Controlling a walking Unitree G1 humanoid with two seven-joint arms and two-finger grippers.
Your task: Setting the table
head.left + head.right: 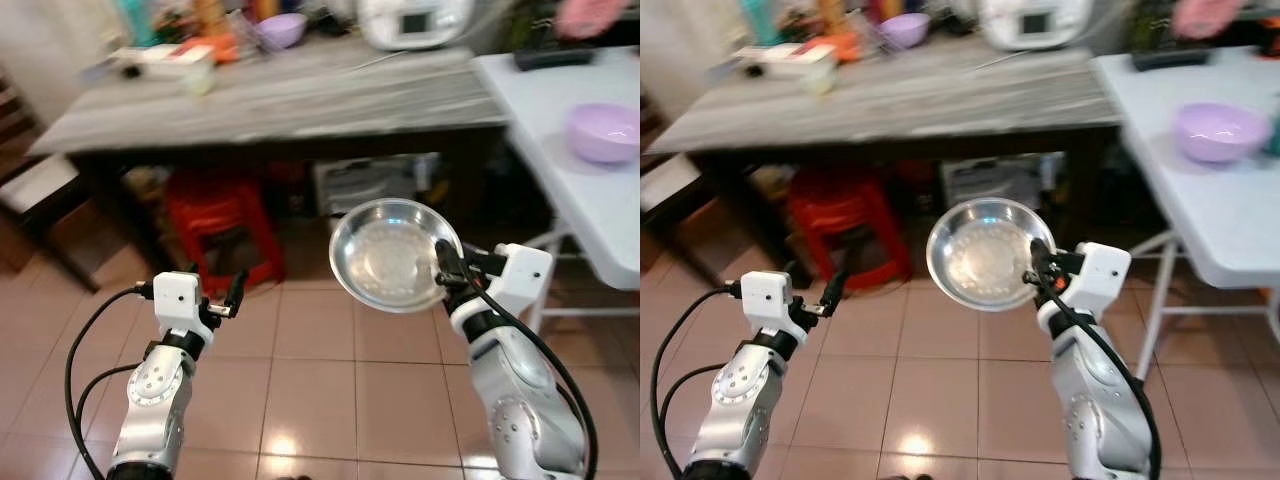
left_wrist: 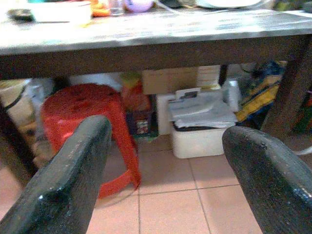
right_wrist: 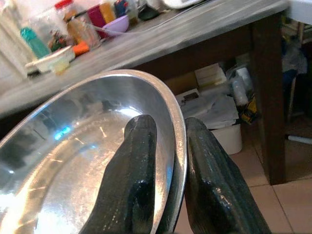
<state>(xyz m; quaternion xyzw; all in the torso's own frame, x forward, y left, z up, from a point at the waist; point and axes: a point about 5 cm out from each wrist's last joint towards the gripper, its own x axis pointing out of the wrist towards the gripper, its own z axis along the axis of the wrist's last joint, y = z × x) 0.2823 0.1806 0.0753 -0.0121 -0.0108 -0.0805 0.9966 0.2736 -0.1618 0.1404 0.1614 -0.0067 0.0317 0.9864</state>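
Right gripper (image 1: pixel 443 268) pinches empty steel bowl's (image 1: pixel 390 255) rim, tilted over tiles.

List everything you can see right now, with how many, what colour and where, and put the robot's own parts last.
Steel plate: one, silver, held up by its rim above the tiled floor.
Purple bowl: one, on the white table at right.
Second purple bowl: one, far side of the grey table.
Rice cooker: one, white, on the grey table.
Red stool: one, under the grey table.
White box: one, on the floor under the grey table.
Right gripper: black fingers shut on the plate's rim.
Left gripper: open, holding nothing, low at left.
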